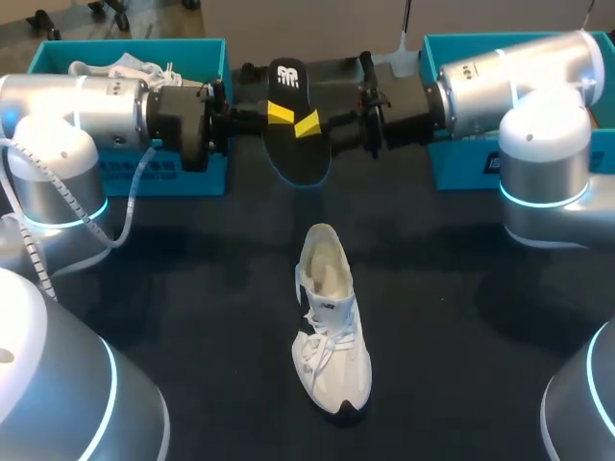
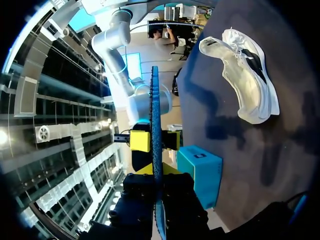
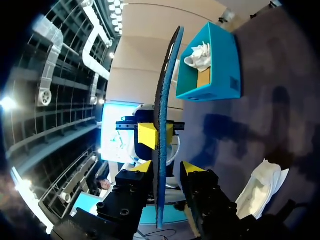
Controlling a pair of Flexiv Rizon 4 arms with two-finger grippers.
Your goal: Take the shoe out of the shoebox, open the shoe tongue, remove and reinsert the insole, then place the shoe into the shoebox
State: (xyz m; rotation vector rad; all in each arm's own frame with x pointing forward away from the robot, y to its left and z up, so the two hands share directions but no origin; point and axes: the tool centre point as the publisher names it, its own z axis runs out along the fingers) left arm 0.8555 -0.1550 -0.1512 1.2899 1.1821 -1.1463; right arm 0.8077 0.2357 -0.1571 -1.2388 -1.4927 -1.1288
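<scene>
The black insole (image 1: 300, 158) hangs in the air above the back of the table, between my two arms. My left gripper (image 1: 281, 112) is shut on it; the left wrist view shows the insole (image 2: 155, 115) edge-on and pinched between its own yellow tips (image 2: 157, 170). My right gripper (image 1: 307, 125) faces it from the other side. In the right wrist view its fingers (image 3: 167, 169) straddle the insole (image 3: 162, 125) with a gap still showing, so it is open. The white shoe (image 1: 332, 327) lies on the dark table in front, empty, toe toward me.
A teal shoebox (image 1: 130, 106) holding another white shoe stands at the back left, behind my left arm. A second teal box (image 1: 461, 106) stands at the back right, behind my right arm. Dark tabletop (image 1: 192, 288) surrounds the shoe.
</scene>
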